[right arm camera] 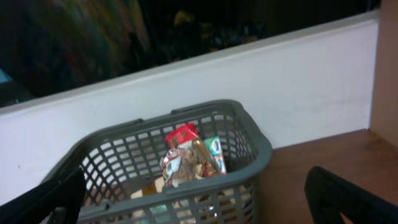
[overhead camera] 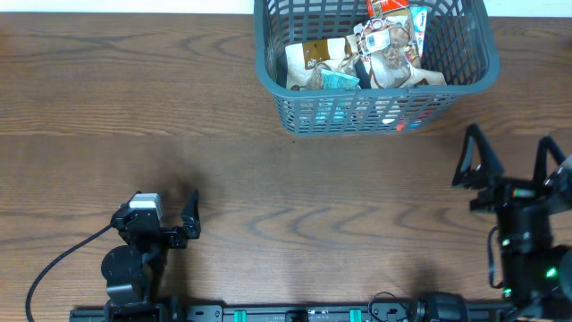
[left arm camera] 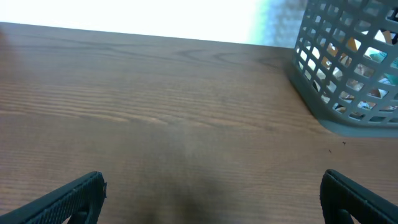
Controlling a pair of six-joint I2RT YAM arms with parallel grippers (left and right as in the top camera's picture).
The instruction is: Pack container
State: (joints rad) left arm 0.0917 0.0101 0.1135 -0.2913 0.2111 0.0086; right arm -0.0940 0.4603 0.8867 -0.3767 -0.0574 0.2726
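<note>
Container [overhead camera: 340, 112] sits at the far edge of the table [overhead camera: 134, 107], right of centre, its long axis running side to side across the table. Snack packets [overhead camera: 375, 49] are piled inside it, some upright at the back, others flat toward the front wall. No loose packet shows on the wood anywhere around the container in any view.

Left gripper [left arm camera: 212, 182]: jaws spread wide, nothing between them. It is low over bare wood, well apart from the container, which lies ahead of it and off to its right. Only the container's near left corner shows in the left wrist view.

Right gripper [overhead camera: 508, 141]: jaws also spread, empty. It is on the near side of the container, just off its right end. In the right wrist view the container sits ahead and below, between the fingers.

Key relation: the right arm is clearly the nearer one, with the container ahead and slightly to its left. The left arm would need a long diagonal reach.

Judgement: packing looks done or nearly so, since nothing is left in sight to pick up. Any further move probably falls to the right arm.
</note>
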